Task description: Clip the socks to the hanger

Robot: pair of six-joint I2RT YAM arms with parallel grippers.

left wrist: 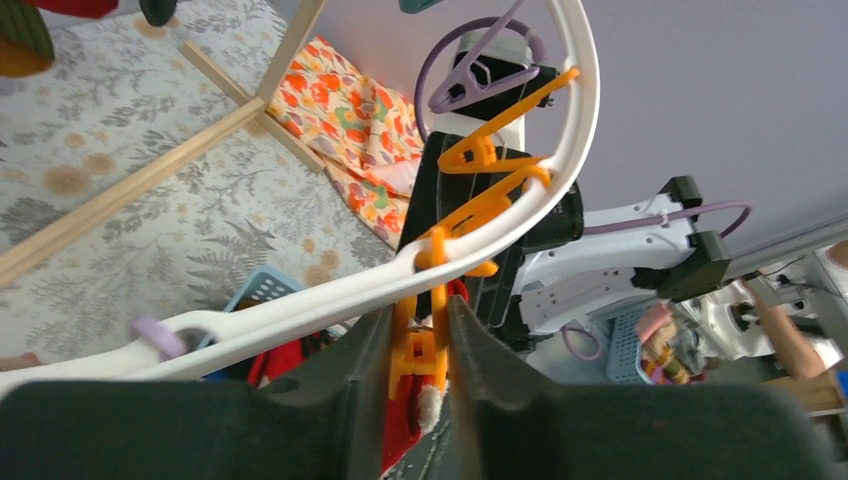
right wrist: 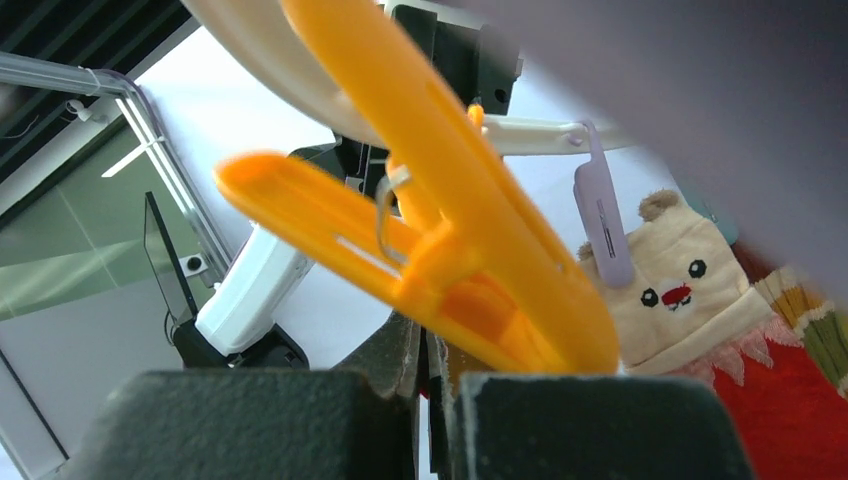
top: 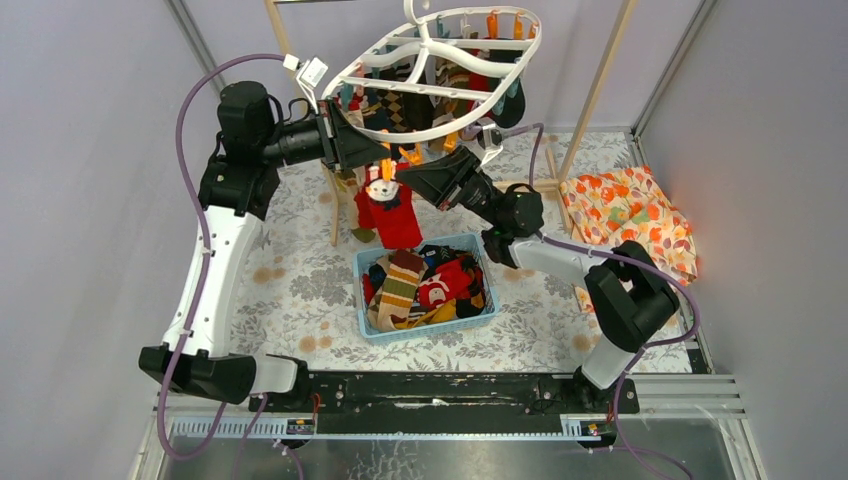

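Observation:
The white oval hanger (top: 372,50) hangs at the back with several socks clipped under it; its rim also crosses the left wrist view (left wrist: 300,307). My left gripper (top: 375,150) (left wrist: 420,320) is shut on an orange clip (left wrist: 432,355) hanging from the rim. A red sock (top: 392,215) with a cream face cuff hangs right below that clip. My right gripper (top: 405,178) (right wrist: 430,345) is shut on the sock's edge (right wrist: 800,400), just under the orange clip (right wrist: 480,260). More socks (top: 425,280) lie in the blue basket (top: 430,326).
A wooden rail frame (top: 595,90) stands around the hanger. An orange floral cloth (top: 630,215) lies at the right. Grey walls close in both sides. The basket sits mid-table under the arms.

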